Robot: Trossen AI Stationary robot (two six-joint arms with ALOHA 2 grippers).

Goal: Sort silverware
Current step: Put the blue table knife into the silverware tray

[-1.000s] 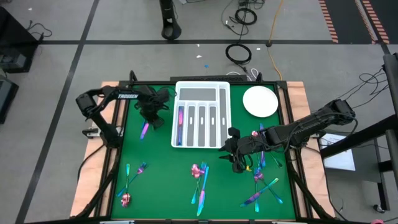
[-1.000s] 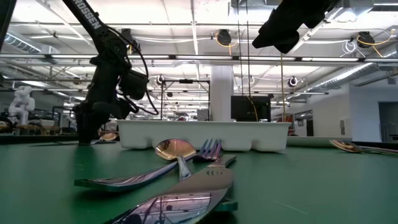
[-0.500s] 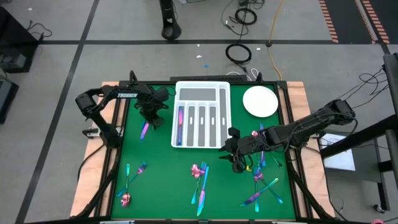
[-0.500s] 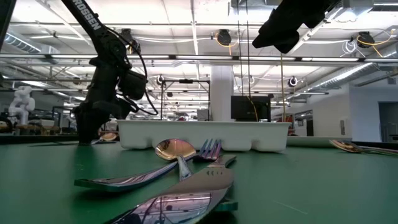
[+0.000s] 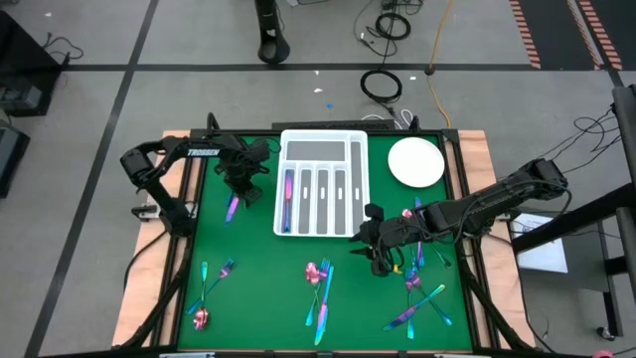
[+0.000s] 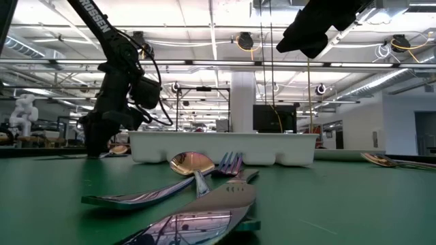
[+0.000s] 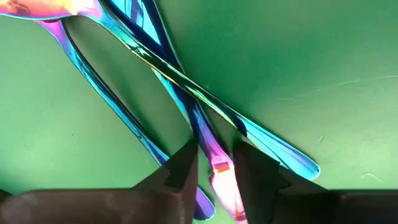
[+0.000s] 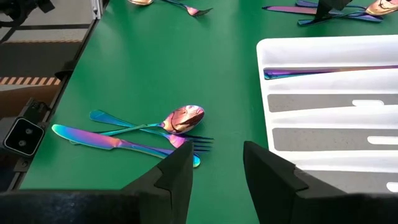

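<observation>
Iridescent silverware lies in groups on the green mat. One pile [image 5: 231, 207] lies left of the white tray [image 5: 320, 149], another [image 5: 318, 286] at the near centre, one [image 5: 211, 290] at the near left and one [image 5: 422, 290] at the near right. One piece [image 5: 287, 199] lies in the tray's leftmost long slot. My left gripper [image 5: 237, 191] points down into the left pile and is closing on a handle. My right gripper [image 5: 379, 257] is open and empty, and in the low view [image 6: 313, 30] it stands well above the mat. My left gripper has the pink handle end [image 7: 219, 169] of one piece in the pile between its two fingers [image 7: 186, 171], which come from above and lie across the handle. A blue-purple piece [image 7: 200, 134] runs close beside it in the gap. The pieces lie flat on the mat.
A round white plate [image 5: 415, 162] sits at the far right, beside the tray. The tray's other slots [image 8: 323, 102] show grey bottoms. In the right wrist view a spoon, a fork and a knife [image 8: 180, 119] lie crossed ahead of the open fingers.
My left gripper has settled slightly at the pile left of the tray. The silverware stays where it was.
</observation>
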